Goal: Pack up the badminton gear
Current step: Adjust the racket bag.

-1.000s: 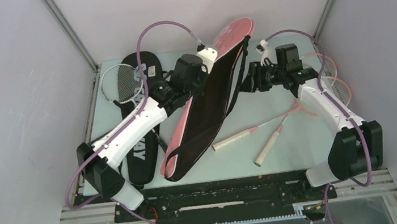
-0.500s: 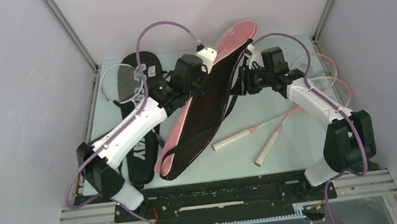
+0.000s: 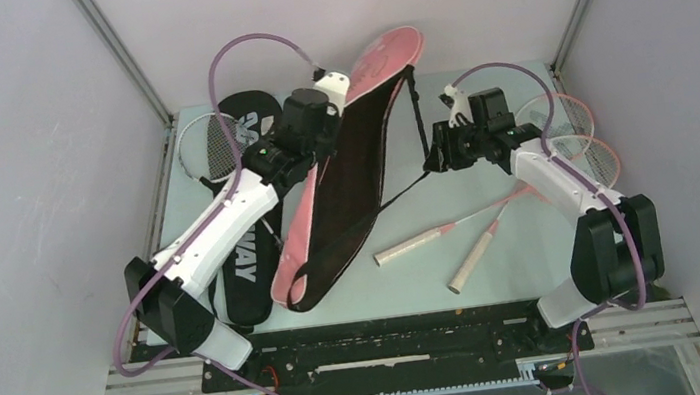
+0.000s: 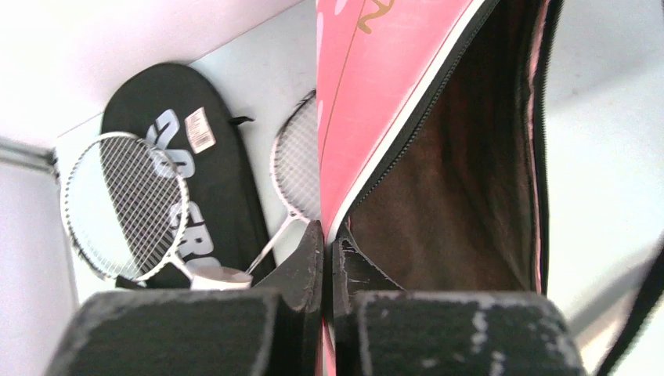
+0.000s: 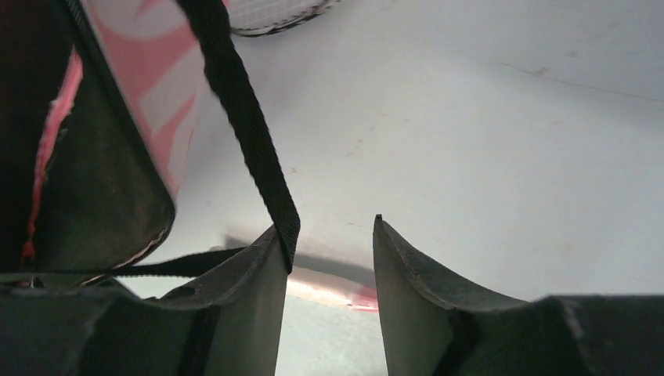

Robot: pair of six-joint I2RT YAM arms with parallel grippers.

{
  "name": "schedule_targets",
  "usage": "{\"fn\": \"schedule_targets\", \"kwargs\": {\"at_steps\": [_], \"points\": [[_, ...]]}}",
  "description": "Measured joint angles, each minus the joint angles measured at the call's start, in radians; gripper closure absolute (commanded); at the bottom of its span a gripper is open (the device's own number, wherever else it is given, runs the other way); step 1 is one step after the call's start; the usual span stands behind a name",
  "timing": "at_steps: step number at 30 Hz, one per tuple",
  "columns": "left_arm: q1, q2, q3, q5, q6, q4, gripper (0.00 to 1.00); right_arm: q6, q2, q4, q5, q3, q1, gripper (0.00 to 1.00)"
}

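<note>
Pink racket cover [image 3: 354,177] sits mid-table, lying diagonally from near-left to far-right. It's unzipped, its far end is lifted off the table [image 3: 525,257], and the dark lining shows. Left gripper [image 4: 329,235] is clamped tight on the cover's top flap edge and props the mouth open. The black strap [image 5: 243,125] hangs off the cover's right side and drapes over one finger [image 5: 258,298] of the right gripper [image 5: 327,227]. That gripper's jaws stand apart with nothing between them, so the strap is hooked, not pinched.

The two pink rackets [image 3: 489,211] lie just right of the cover, handles pointing near-left, heads at the far right edge. The black racket cover [image 3: 243,261] is on the left, with a white-framed racket [image 3: 209,144] across its far end.

Step in hand, as I read it: hold the pink cover open for loading. No racket is inside yet.

Next move probably:
- Right either drags the strap clear of the opening or drops it.
- Right goes to a pink racket handle.
- Left must hold the flap up.
- Risk: the strap snags the racket at the mouth.
</note>
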Motion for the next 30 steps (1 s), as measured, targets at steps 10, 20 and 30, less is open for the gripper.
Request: {"fn": "schedule_targets", "kwargs": {"at_steps": [10,20,30], "points": [[0.113,-0.034,-0.029,-0.026,0.0,0.022,1.0,-0.18,-0.077,-0.021,0.112,-0.029,-0.042,0.44],[0.12,-0.045,-0.031,-0.031,-0.001,0.053,1.0,-0.246,-0.076,-0.046,0.055,-0.031,-0.023,0.39],[0.117,-0.045,-0.031,0.081,-0.091,0.029,1.0,-0.275,0.034,-0.08,-0.032,-0.031,0.093,0.19]]}}
